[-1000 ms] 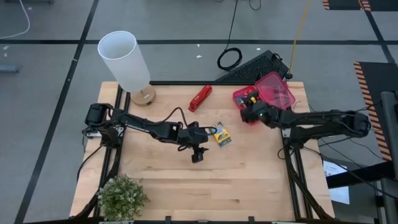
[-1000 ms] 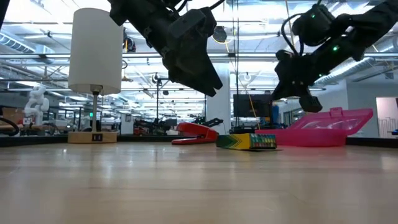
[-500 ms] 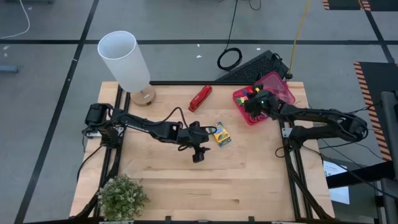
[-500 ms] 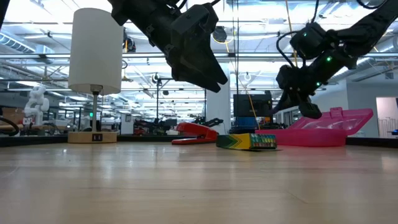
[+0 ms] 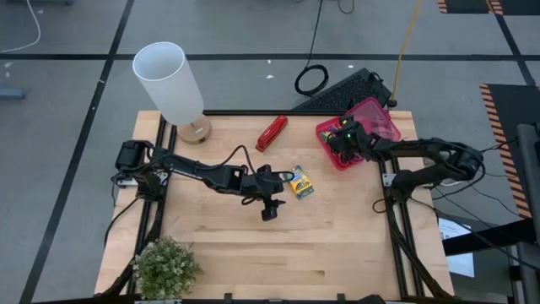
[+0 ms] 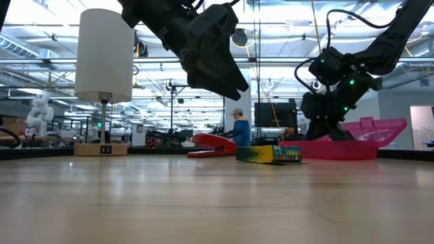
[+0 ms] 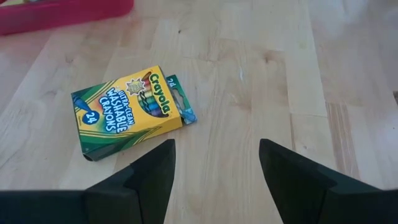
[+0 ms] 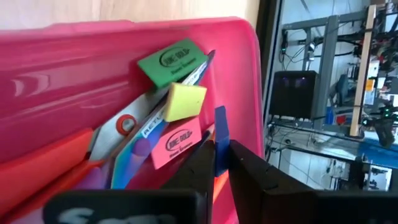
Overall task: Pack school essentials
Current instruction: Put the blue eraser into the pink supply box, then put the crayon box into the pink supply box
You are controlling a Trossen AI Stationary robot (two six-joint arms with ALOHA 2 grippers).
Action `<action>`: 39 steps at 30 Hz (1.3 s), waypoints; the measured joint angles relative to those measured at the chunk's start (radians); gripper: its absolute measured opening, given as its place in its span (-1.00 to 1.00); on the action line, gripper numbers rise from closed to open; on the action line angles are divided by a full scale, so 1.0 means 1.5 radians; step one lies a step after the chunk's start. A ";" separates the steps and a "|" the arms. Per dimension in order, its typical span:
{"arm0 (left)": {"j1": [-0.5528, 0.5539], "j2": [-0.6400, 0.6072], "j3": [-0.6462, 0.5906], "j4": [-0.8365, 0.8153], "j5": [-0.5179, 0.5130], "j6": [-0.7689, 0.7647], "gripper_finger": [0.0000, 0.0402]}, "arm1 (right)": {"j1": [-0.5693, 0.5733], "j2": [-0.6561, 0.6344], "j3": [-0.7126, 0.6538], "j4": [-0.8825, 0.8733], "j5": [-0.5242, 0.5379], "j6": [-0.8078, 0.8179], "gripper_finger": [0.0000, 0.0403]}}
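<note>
Over pink box point(image 5: 359, 131) at far right of bench point(image 5: 337, 236): right gripper point(image 8: 217, 163) jaws clenched on thin blue item point(image 8: 220, 140), low enough to drop among erasers point(image 8: 177, 102). Left gripper point(image 7: 214, 165) jaws released, hovering beside crayon box point(image 7: 127, 109) mid-bench, likely next pick.

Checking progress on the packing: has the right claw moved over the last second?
Yes. In the low view the right claw has come down toward the table, from above the pink box to down at its open tray.
</note>
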 joint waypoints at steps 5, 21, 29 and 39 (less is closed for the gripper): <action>0.000 0.000 0.000 0.000 0.000 0.000 0.17 | -0.003 0.006 0.000 0.012 0.000 -0.002 -0.84; 0.000 0.000 0.000 -0.001 0.001 0.011 0.17 | -0.001 -0.019 0.000 0.024 -0.017 0.000 -0.31; 0.000 0.000 0.000 -0.001 0.001 0.012 0.17 | -0.001 -0.073 0.000 -0.004 -0.016 -0.002 -0.30; 0.001 0.000 0.000 -0.002 -0.009 0.018 0.17 | 0.096 -0.189 0.000 -0.011 -0.015 0.206 -0.30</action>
